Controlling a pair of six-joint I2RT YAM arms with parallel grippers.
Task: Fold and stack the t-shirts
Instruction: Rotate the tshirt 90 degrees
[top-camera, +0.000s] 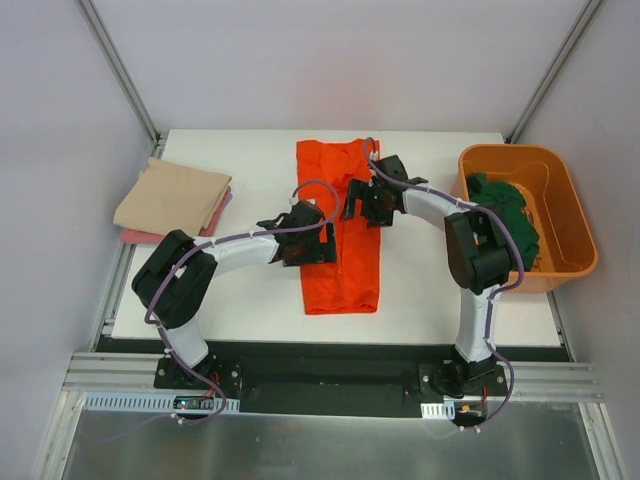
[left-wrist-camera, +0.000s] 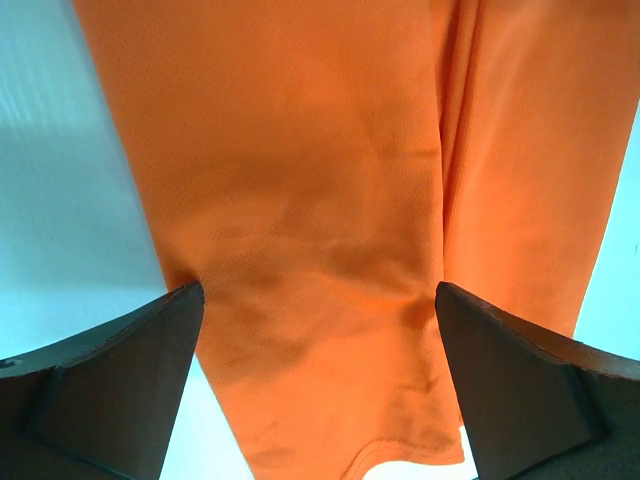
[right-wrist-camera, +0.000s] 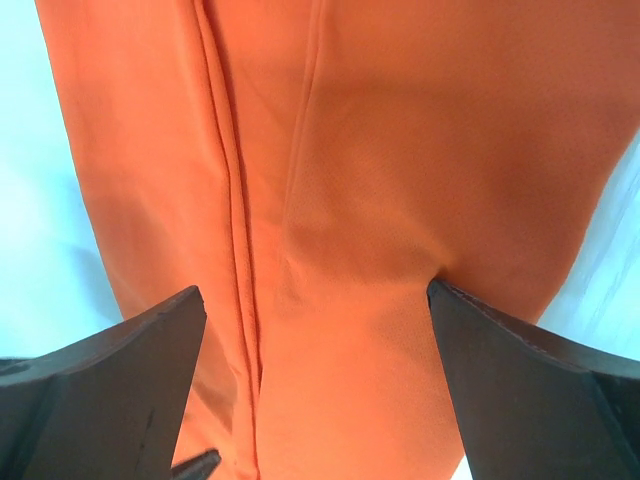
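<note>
Tabletop scene from above: two robot arms work over a bright orange t-shirt (top-camera: 340, 275) lying in the middle of a white table (top-camera: 250, 300). The shirt is folded lengthwise into a long, narrow strip running from near to far, a little rumpled at its far end. It has not yet been folded across into a compact packet, so this shirt looks about half done.

At the far left, a beige t-shirt (top-camera: 170, 195) lies neatly folded on top of a pink t-shirt (top-camera: 140, 237), of which only an edge shows. These two appear finished and form the stack. At the right, a dark green t-shirt (top-camera: 505, 215) sits crumpled inside an orange bin (top-camera: 575, 265), not yet started. Roughly half the job seems to remain.

The left gripper (top-camera: 322, 240) is at the strip's left edge, and the right gripper (top-camera: 360, 205) is over its far half. In both wrist views the dark fingers (left-wrist-camera: 110, 380) are spread wide apart with only cloth beneath them. Whether they touch the cloth cannot be told.

The orange cloth is thin and matte with a fine knit grain, soft creases and a stitched seam (right-wrist-camera: 235, 200). The bin is hard, smooth plastic with rounded corners.
</note>
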